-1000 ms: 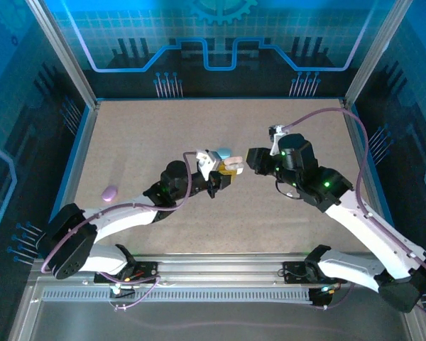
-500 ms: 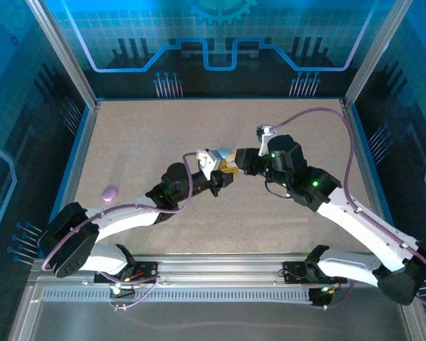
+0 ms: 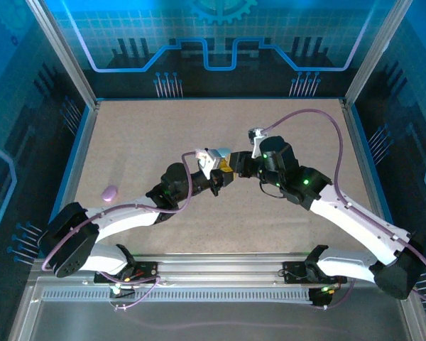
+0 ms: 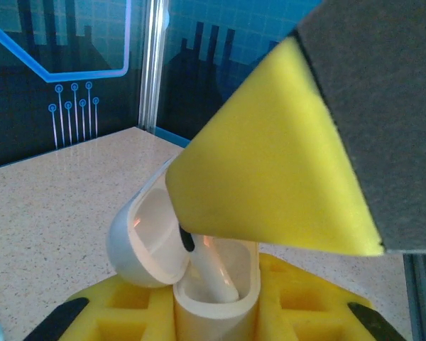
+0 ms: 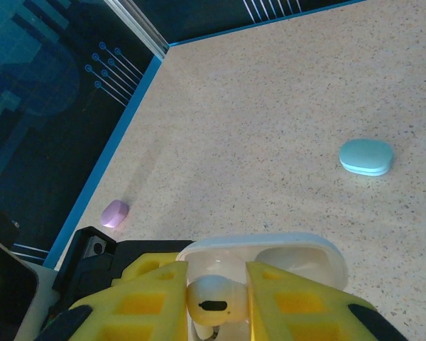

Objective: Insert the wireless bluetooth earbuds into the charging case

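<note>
Earbud look: white earbud (image 5: 211, 302), glossy, with a rounded head, a dark oval slot on its face and a slim stem.
Earbud place: its stem (image 4: 213, 273) tilts down into the open well of the charging case; in the top view this is near the table's middle.
Right gripper: right gripper (image 5: 213, 298) is clenched on the earbud's head, one yellow finger on each side.
Left gripper: left gripper (image 4: 216, 305) is clamped on the body of the charging case, holding it upright.
Charging case: white charging case (image 4: 142, 234), a smooth hard shell with rounded corners; its lid is swung open toward 9 o'clock in the left wrist view and is hollow inside.
Finger pad: wedge-shaped yellow finger pad (image 4: 270, 156), matte and foam-like on a dark grey backing, coming in from 2 o'clock over the case.
Pale blue case: oval pale blue case (image 5: 366, 156), pebble-smooth and closed, lying on the table at 11 o'clock from the earbud, close beside it in the top view.
Purple case: small rounded purple case (image 3: 111, 192), at 9 o'clock from the grippers, near the table's left edge.
Tabletop: beige speckled tabletop (image 3: 142, 135), flat and matte.
</note>
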You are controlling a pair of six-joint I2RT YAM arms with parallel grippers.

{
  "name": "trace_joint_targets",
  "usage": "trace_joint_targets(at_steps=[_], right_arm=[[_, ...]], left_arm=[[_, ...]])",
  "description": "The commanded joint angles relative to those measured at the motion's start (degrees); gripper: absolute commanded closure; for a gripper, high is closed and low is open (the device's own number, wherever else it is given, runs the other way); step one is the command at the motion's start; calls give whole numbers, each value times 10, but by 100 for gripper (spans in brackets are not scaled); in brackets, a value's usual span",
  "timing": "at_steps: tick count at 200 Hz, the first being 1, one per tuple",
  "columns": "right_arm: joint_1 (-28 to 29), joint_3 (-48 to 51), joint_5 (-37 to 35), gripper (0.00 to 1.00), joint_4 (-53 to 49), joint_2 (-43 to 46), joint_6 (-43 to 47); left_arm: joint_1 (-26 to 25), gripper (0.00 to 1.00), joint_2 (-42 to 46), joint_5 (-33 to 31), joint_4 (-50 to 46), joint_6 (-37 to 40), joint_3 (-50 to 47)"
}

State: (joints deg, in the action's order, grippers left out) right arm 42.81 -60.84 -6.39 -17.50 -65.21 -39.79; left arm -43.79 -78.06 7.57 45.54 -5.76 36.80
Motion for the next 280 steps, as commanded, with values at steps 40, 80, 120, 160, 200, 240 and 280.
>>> trace_joint_targets(at_steps=[40,80,120,160,200,240,280], right_arm=[[13,7,33,76,10,13,20],[13,10,58,74,5,18,38],[13,3,58,71,-7,16,50],[13,-4,55,70,-17,13,53],[13,-9,72,69,-19,13,61],[11,-10,58,64,-30,20,61],[8,-21,56,54,-36,26,61]], left_arm=[[-6,77,16,-28,33,1,8],[-7,77,19,-25,37,8,6],[-6,77,23,-16,41,15,3],[-7,77,27,-13,43,20,2],[-6,77,28,-13,42,26,2],[-6,77,29,-9,43,34,0],[-6,77,30,-7,42,40,-3]])
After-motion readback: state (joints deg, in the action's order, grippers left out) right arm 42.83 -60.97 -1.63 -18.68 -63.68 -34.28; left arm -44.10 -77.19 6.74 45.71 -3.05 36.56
